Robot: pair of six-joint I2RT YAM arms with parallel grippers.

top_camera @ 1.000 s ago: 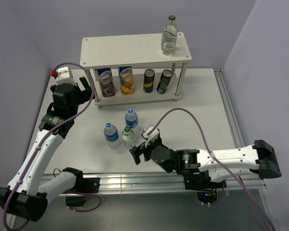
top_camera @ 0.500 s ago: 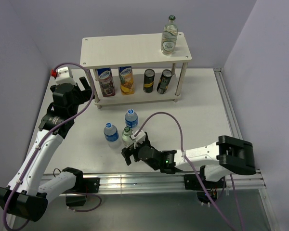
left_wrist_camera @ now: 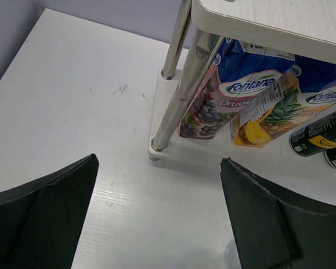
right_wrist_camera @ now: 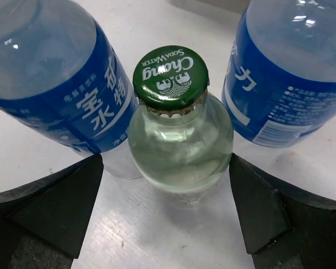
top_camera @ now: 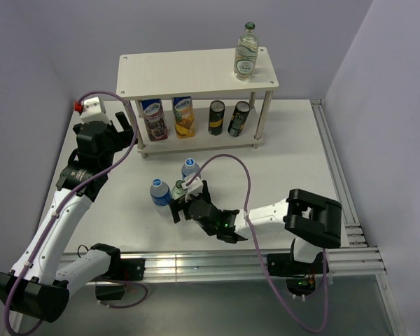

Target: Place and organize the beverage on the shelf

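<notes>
We are looking at bright, even light coming from above. Soft shadows are lying under the shelf (top_camera: 189, 70) and around the glass bottle (right_wrist_camera: 179, 134). Small white spots are shining on a plastic bottle (right_wrist_camera: 50, 73). The green cap (right_wrist_camera: 171, 75) is looking sharp. The top view is looking softer.

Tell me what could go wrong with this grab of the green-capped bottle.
1. The glass bottle stands close between two plastic bottles. The open right fingers reach in beside them and might tip one over.
2. The fingers flank smooth, rounded glass, so the bottle might slip or twist when lifted.
3. A second glass bottle already stands near the right end of the shelf top board. Setting this one beside it could knock it off.
</notes>
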